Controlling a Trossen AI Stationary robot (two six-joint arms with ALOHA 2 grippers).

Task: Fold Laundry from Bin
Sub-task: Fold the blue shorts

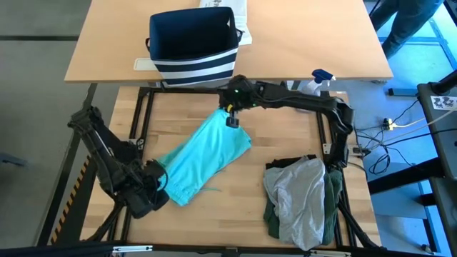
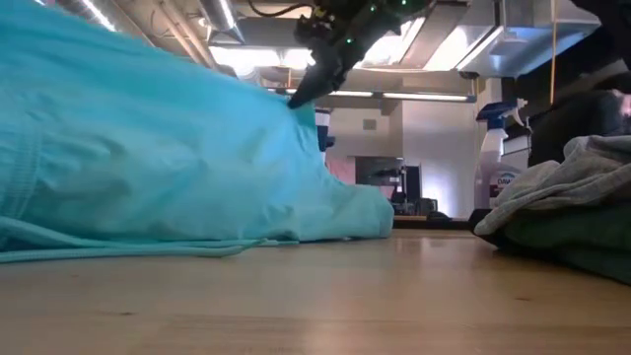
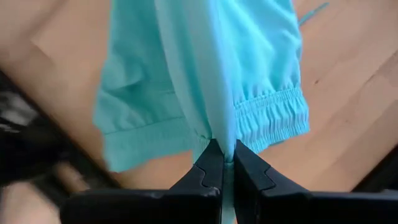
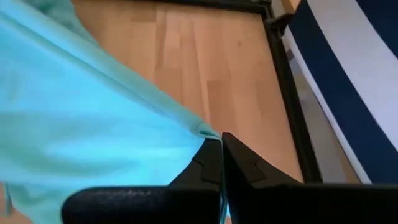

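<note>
Teal-green garment (image 1: 203, 158) stretched diagonally across the wooden surface (image 1: 285, 128), striped navy bin (image 1: 193, 46) behind, grey-and-green pile (image 1: 303, 200) beside, left tool (image 3: 224, 163) clamped on its hem, right tool (image 4: 221, 157) clamped on its opposite edge

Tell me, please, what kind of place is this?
Probably a robotics lab or workshop: bare ceiling ducts overhead, loose cables on the floor, and a spray bottle beside the wooden table.

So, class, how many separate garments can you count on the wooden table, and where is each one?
3 at least. The teal garment is stretched between both end effectors. A light grey garment lies on a dark green garment at the right. More may be hidden in that pile or the bin.
</note>
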